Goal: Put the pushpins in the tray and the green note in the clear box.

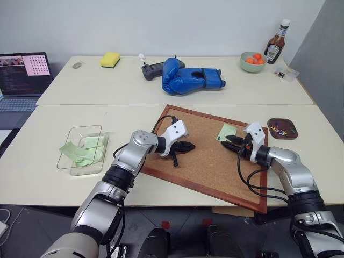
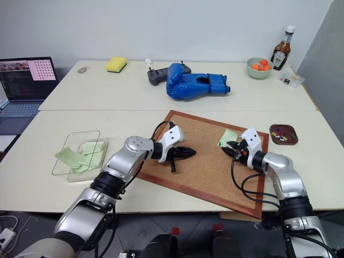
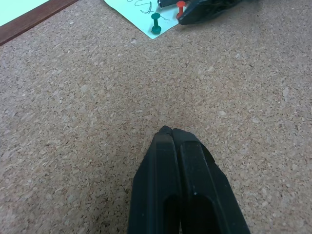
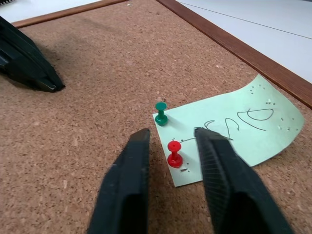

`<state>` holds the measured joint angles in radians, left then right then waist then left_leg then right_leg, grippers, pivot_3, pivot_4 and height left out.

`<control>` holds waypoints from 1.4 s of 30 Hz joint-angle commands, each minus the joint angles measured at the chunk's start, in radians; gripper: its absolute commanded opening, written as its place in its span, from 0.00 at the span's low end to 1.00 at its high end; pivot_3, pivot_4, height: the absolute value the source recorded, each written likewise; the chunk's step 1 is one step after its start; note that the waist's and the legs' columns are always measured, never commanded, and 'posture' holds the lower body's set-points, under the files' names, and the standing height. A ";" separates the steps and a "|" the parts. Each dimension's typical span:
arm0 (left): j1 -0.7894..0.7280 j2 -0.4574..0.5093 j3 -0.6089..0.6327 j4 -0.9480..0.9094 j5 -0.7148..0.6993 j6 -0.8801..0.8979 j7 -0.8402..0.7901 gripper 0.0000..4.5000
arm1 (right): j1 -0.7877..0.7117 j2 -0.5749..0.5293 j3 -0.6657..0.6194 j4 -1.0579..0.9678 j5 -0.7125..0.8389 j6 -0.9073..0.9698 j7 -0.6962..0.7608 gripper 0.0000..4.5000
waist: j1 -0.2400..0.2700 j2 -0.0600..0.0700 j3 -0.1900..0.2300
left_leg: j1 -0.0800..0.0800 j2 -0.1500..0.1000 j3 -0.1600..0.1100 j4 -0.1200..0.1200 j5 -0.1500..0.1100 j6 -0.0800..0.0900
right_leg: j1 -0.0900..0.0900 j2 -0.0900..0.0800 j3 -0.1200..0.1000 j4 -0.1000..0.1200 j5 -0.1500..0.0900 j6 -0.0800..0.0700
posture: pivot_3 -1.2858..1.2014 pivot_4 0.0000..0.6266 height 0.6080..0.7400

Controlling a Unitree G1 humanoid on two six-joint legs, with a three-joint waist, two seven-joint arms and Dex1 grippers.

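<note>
2 fingers of the right end effector (image 4: 170, 146) stand apart around the red pushpin (image 4: 174, 153); left end effector (image 3: 173, 134) closed.

Two pale worktops (image 1: 107, 115) stand pushed together, with a thin gap between them. A plain white wall (image 1: 161, 21) rises behind the far worktop. Under the near worktop's front edge the floor (image 1: 32, 226) looks dark grey.
</note>
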<state>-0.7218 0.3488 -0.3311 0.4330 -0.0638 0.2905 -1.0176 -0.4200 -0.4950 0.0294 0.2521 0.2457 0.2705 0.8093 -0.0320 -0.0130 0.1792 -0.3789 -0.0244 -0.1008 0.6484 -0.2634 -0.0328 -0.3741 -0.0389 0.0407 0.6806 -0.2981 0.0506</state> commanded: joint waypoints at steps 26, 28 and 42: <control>0.008 0.002 -0.031 0.026 0.048 0.019 0.004 0.00 | -0.079 0.027 -0.291 -0.017 0.024 0.039 -0.419 0.01 | 0.000 0.000 0.000 | 0.000 0.000 0.000 -0.001 0.000 0.000 | -0.001 0.000 0.000 0.000 0.000 0.000 | 0.52 0.24 1.00; 0.007 0.000 -0.032 0.027 0.050 0.017 0.002 0.00 | -0.108 0.012 -0.316 0.058 -0.003 0.032 -0.493 0.01 | 0.000 0.000 0.000 | 0.000 0.000 0.000 -0.001 0.000 0.000 | -0.001 0.000 0.000 0.000 0.000 0.000 | 0.52 0.24 1.00; 0.016 0.001 -0.031 0.004 0.049 0.029 -0.002 0.00 | -0.256 -0.011 -0.369 0.384 -0.016 0.011 -0.606 0.12 | 0.000 0.000 0.000 | 0.000 0.000 0.002 -0.002 0.000 0.000 | -0.001 0.000 0.001 0.000 0.000 0.000 | 0.52 0.24 1.00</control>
<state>-0.7287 0.3474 -0.3375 0.4274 -0.0496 0.2957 -1.0237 -0.6415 -0.4876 -0.3214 0.6250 0.2263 0.3137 0.2116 -0.0324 -0.0128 0.1792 -0.3793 -0.0246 -0.0991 0.6466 -0.2633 -0.0326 -0.3751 -0.0393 0.0419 0.6803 -0.2981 0.0503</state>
